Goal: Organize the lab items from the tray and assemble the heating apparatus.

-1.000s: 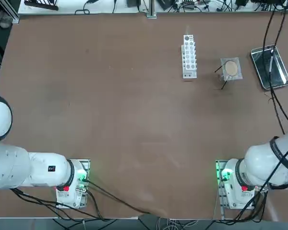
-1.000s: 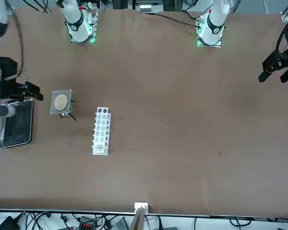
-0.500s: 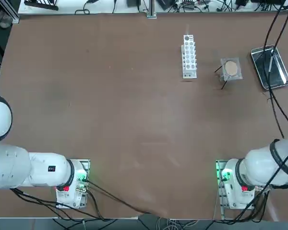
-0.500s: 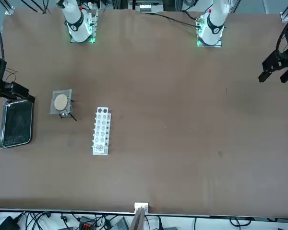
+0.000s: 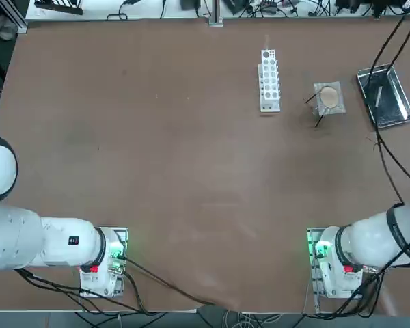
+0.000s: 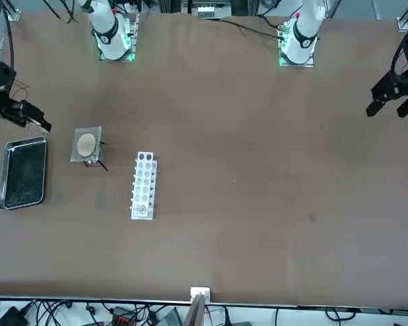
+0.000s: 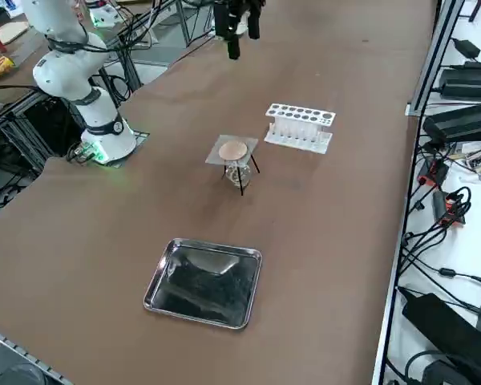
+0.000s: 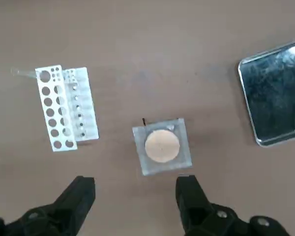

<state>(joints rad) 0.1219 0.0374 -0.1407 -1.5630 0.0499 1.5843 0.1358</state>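
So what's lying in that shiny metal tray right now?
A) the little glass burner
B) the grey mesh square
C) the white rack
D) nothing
D: the tray shows only a bare reflective bottom, while the mesh sits on the stand beside the white rack.

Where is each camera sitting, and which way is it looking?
Top view: overhead, looking down; both arm bases at the bottom edge; the tray far right.
Front view: across the table, facing the robot; bases along the top, right gripper at the left edge.
Right side view: raised at the robot's right, looking diagonally; right arm base, tray nearest.
Right wrist view: on the right arm, looking down past its open fingers.
All four share the mesh-topped stand and white rack.
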